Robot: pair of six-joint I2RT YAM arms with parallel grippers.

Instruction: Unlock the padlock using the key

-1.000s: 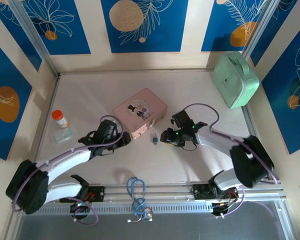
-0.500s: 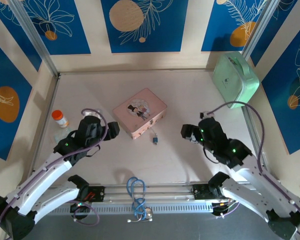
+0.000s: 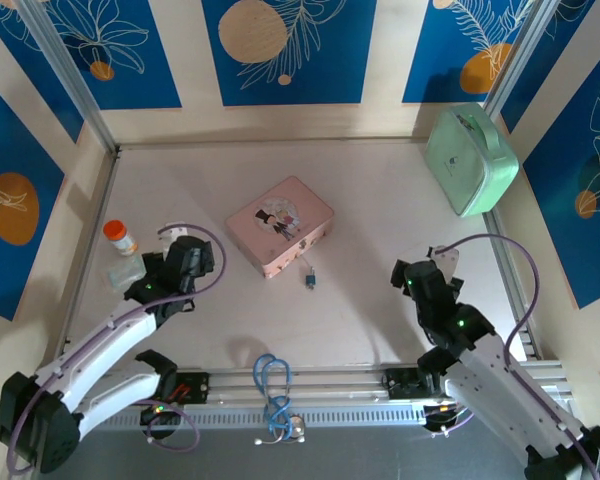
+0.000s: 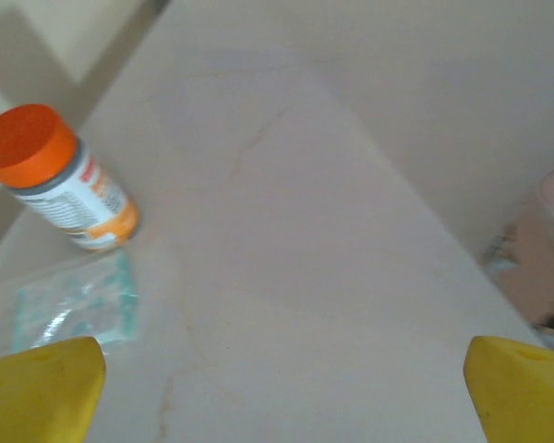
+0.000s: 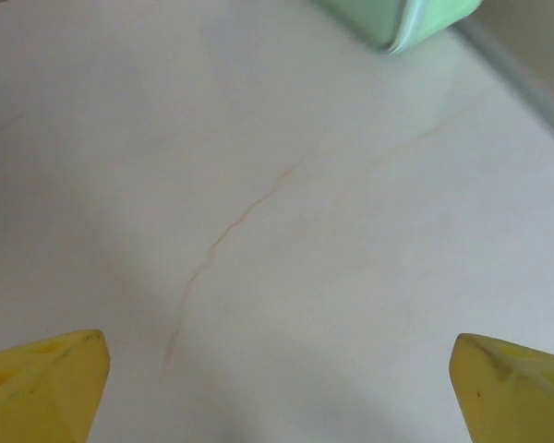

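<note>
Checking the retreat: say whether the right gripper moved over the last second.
Yes: the right gripper pulled right, away from the padlock, which stayed put.

1. Tabletop (image 5: 286,277): smooth, pale and stone-like, with faint orange veins and a soft sheen.
2. Bottle (image 4: 60,180): matt orange plastic cap, glossy printed label.
3. Packet (image 4: 69,305): clear, crinkled plastic film.
4. Green case (image 3: 470,160): smooth, slightly glossy shell.
5. Pink tin (image 3: 280,225): smooth printed lid, low sheen.
6. Left pincer (image 4: 279,392): yellow fingertips (image 4: 37,388), matt and plastic-looking.
</note>
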